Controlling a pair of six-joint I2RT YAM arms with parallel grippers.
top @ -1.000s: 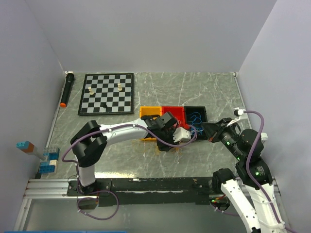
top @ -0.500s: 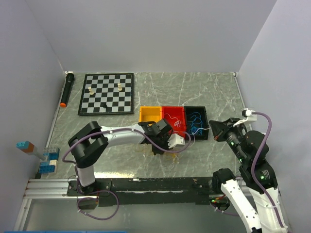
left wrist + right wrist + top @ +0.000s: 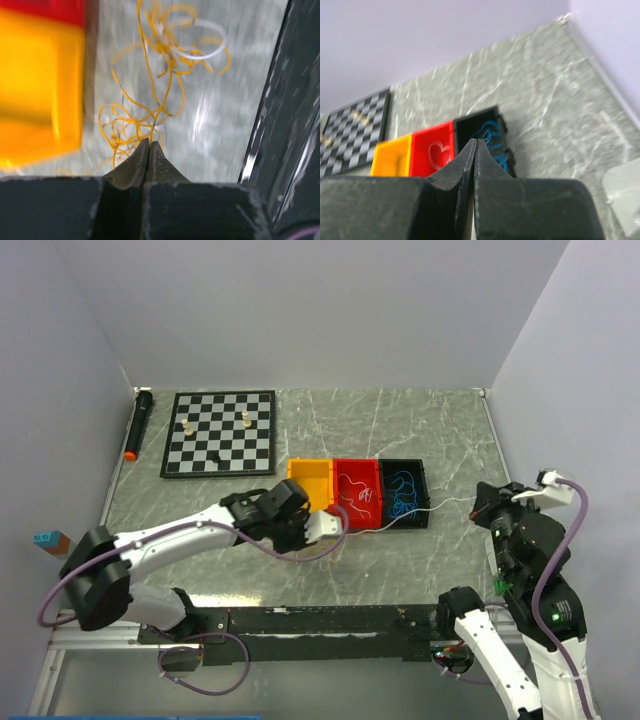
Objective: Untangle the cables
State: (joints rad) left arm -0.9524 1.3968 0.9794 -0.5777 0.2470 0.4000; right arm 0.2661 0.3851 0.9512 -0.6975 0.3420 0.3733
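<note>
The cables lie round three bins. A yellow cable [image 3: 167, 60] lies tangled on the table in front of the yellow bin [image 3: 312, 480], with a white strand [image 3: 207, 50] through it. My left gripper [image 3: 149, 142] is shut on a yellow strand at its tips, and stands just in front of the bins [image 3: 338, 530]. A white cable [image 3: 440, 506] stretches from the bins' front to my right gripper [image 3: 474, 502], which is shut on its end. In the right wrist view that gripper [image 3: 475, 141] is shut, with the strand hidden. Blue cable [image 3: 403, 485] lies in the black bin.
The red bin [image 3: 357, 485] holds a white loop [image 3: 436, 150]. A chessboard [image 3: 220, 432] with a few pieces lies at the back left, a black marker [image 3: 137, 425] beside it. Toy blocks [image 3: 50, 538] stand at the left edge. Walls close in the table.
My left gripper has shut on the yellow strand and drawn back to the left. The right gripper has pulled away to the right, stretching the white cable out.
</note>
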